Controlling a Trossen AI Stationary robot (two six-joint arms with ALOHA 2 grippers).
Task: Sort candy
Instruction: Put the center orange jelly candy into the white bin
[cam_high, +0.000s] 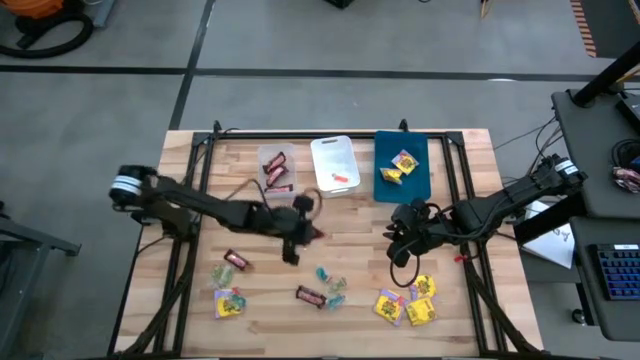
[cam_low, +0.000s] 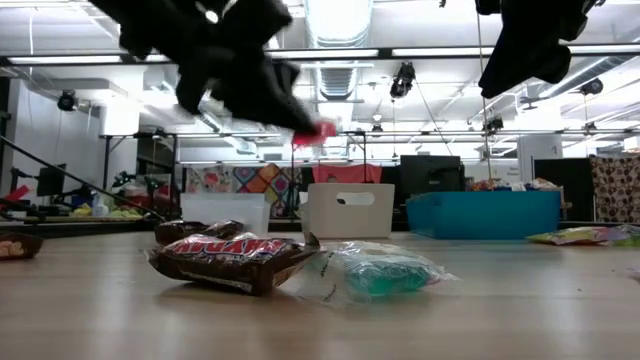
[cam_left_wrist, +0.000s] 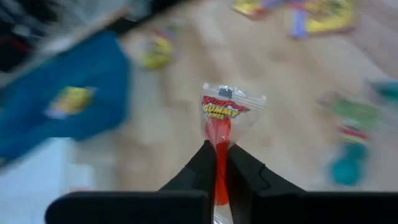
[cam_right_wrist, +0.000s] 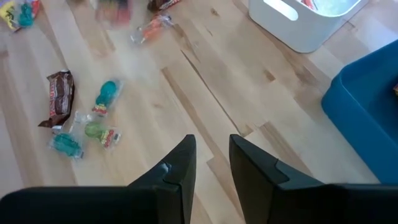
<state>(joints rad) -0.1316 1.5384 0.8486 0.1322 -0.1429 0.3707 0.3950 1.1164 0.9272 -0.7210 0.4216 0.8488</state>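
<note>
red gummy candy in a clear wrapper (cam_left_wrist: 221, 118) hangs pinched in the left end effector (cam_left_wrist: 216, 163), whose fingers are pressed together on it, above the middle of the wooden table (cam_high: 470, 200). in the high view that end effector (cam_high: 306, 232) sits just left of centre, below the clear tray (cam_high: 272, 168) holding dark red-brown mini bars and the white tray (cam_high: 334, 163). the right end effector (cam_right_wrist: 210, 163) hovers right of centre, below the blue tray (cam_high: 400, 170) that holds yellow packets; its fingers stand slightly apart with nothing between them. loose candy lies along the lower part of the high view: a mini bar (cam_high: 310, 295), teal pieces (cam_high: 330, 278), and yellow packets at lower left (cam_high: 229, 302) and lower right (cam_high: 405, 305). in the low view a mini bar (cam_low: 232, 258) touches a teal sweet (cam_low: 385, 272) at centre.
</note>
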